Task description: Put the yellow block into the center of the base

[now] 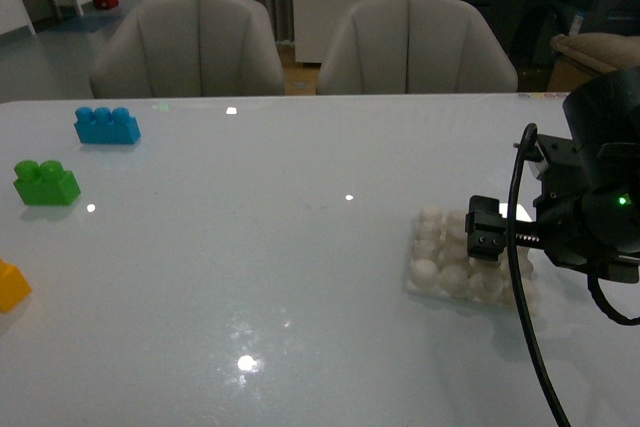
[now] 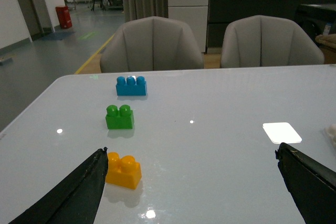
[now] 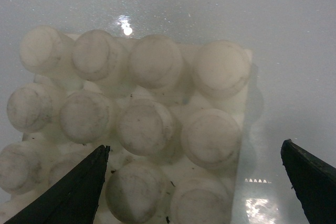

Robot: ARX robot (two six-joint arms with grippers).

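The counter [image 1: 300, 277] carries the base [image 1: 440, 272] at its right side. The right wrist view shows the right hand [image 3: 195, 145] spread wide over the studs, holding nothing and perhaps not touching. Only the left wrist view shows the left hand [image 2: 191, 152], wide and empty, near the whole yellow block [image 2: 123, 170]. The front view crops that block at the counter's left edge, well apart from the base.

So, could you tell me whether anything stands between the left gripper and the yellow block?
Nothing visible does. The small yellow-orange plastic two-stud brick lies just ahead of the open left gripper, off to one side; the green plastic brick and blue plastic brick sit beyond it.
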